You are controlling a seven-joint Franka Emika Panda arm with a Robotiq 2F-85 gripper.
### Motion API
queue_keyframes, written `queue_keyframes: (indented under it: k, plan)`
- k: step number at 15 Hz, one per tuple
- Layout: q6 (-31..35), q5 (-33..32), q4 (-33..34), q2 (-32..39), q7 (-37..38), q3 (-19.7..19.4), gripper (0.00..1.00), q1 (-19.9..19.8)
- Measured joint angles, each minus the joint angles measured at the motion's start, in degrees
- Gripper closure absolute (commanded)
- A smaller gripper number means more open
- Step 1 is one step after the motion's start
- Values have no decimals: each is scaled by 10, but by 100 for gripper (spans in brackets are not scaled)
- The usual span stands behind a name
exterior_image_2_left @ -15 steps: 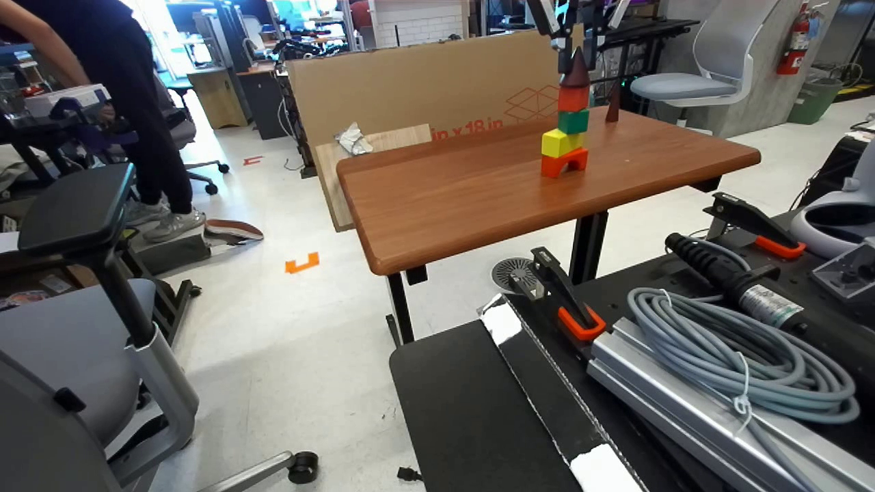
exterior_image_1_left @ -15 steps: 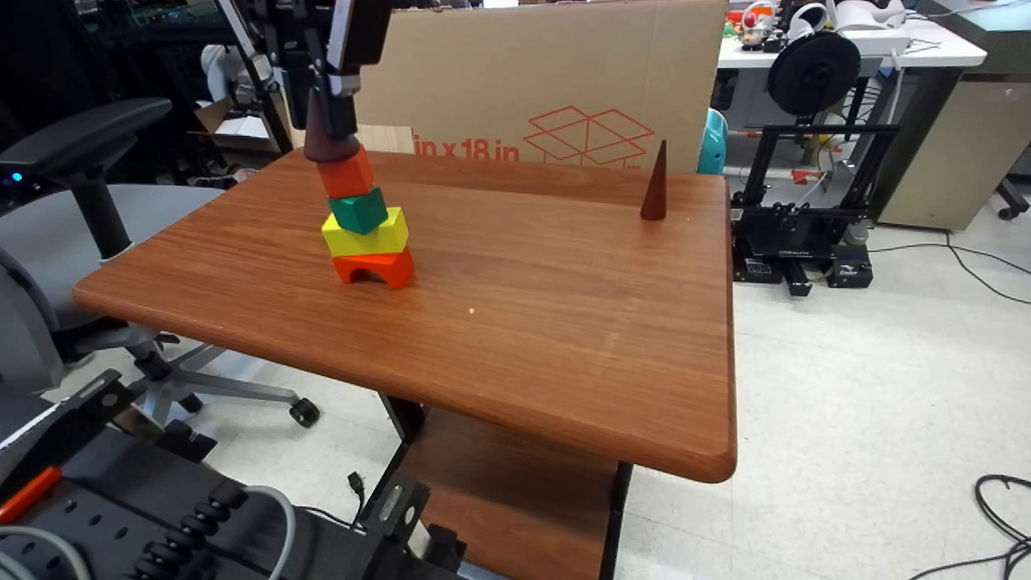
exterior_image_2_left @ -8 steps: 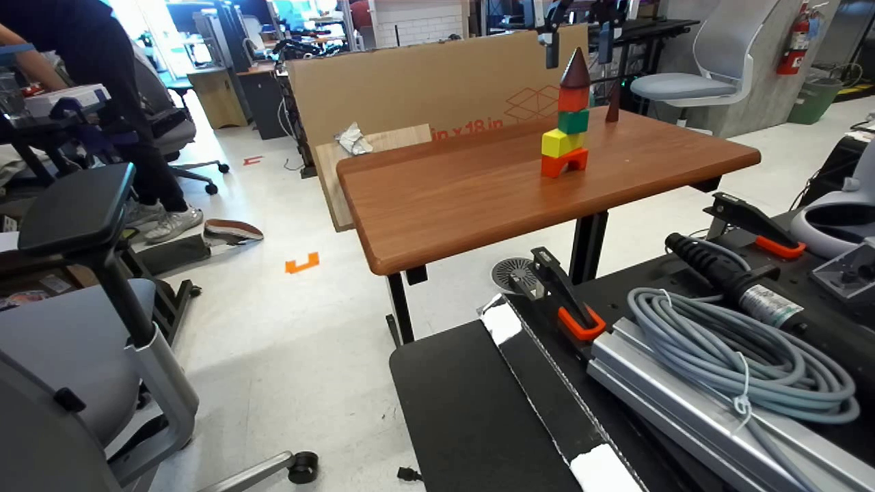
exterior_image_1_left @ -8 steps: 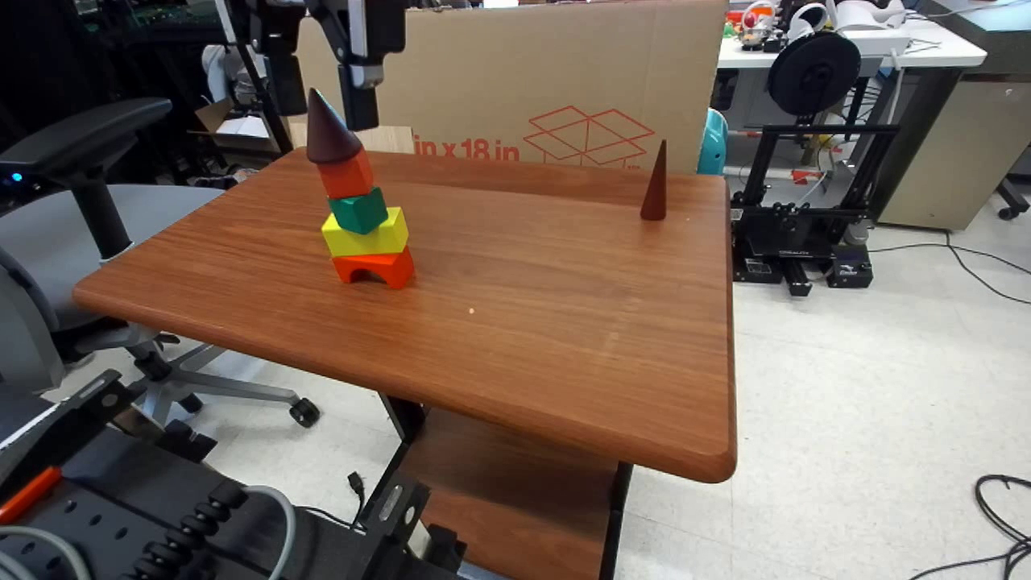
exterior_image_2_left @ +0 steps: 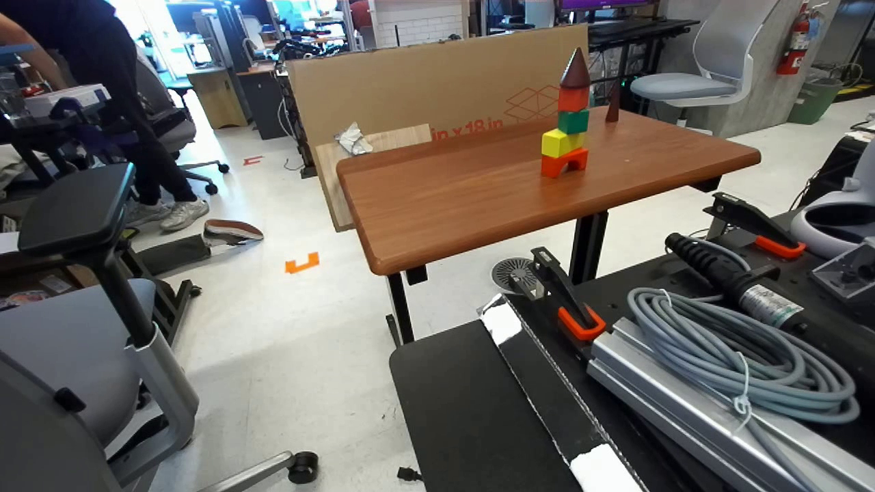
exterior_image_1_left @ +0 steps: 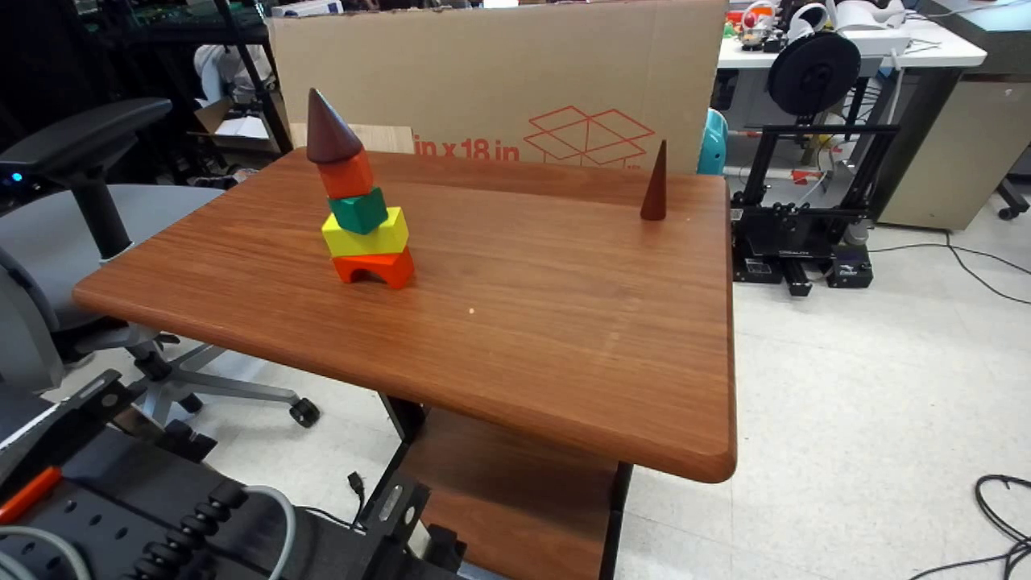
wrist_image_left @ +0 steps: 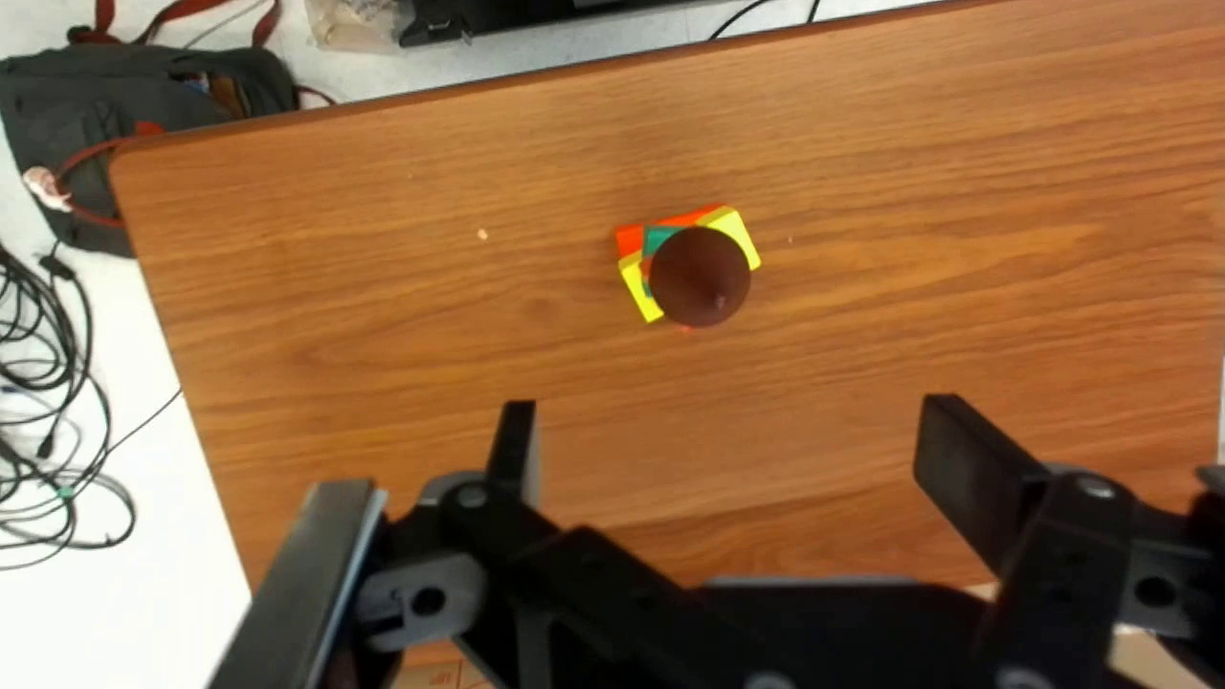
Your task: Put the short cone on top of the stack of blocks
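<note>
The short cone (exterior_image_1_left: 332, 133), dark reddish-brown, stands point up on the top orange-red block (exterior_image_1_left: 347, 176) of the stack. Under that block come a green block (exterior_image_1_left: 360, 211), a yellow block (exterior_image_1_left: 367, 234) and an orange arch (exterior_image_1_left: 377, 267); the column looks slightly uneven but upright. In the wrist view I look down on the short cone (wrist_image_left: 700, 277), which covers much of the stack. My gripper (wrist_image_left: 731, 421) is open, its fingers wide apart with only tabletop showing between them, clear of the cone. Neither exterior view shows it.
A taller, slim dark brown cone (exterior_image_1_left: 656, 184) stands near the far right corner of the wooden table (exterior_image_1_left: 523, 322). Behind the table rises a large cardboard sheet (exterior_image_1_left: 515, 64). An office chair (exterior_image_1_left: 121, 217) is beside it. A person (exterior_image_2_left: 130, 102) stands in the background.
A second ago the fingers were around the cone atop the stack. They have since spread, and the gripper has risen out of both exterior views. The cone has stayed in place on the stack.
</note>
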Motion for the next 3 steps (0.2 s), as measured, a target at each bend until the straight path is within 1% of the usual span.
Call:
queue_keyframes:
  k: [3]
  plan:
    - [0,-8,-1,-19,0,-3,0,0]
